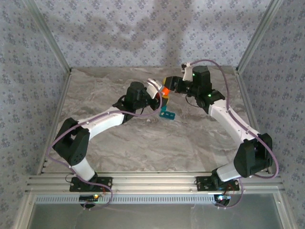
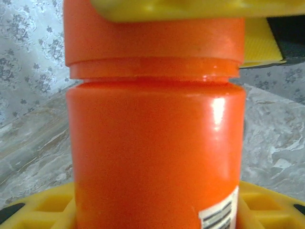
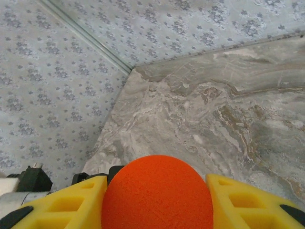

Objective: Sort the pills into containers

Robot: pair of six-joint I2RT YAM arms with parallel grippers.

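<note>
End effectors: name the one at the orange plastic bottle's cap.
The right end effector: its yellow fingers flank the round orange cap, whereas the left end effector grips the orange cylindrical plastic bottle lower down.

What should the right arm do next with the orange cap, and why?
Probably twist the cap off with the right gripper. The left gripper clamps the orange bottle by its body, and the right gripper's yellow fingers press both sides of the cap, which is fully on. The teal pill organiser lies nearby on the table, so opening the bottle seems the step due.
</note>
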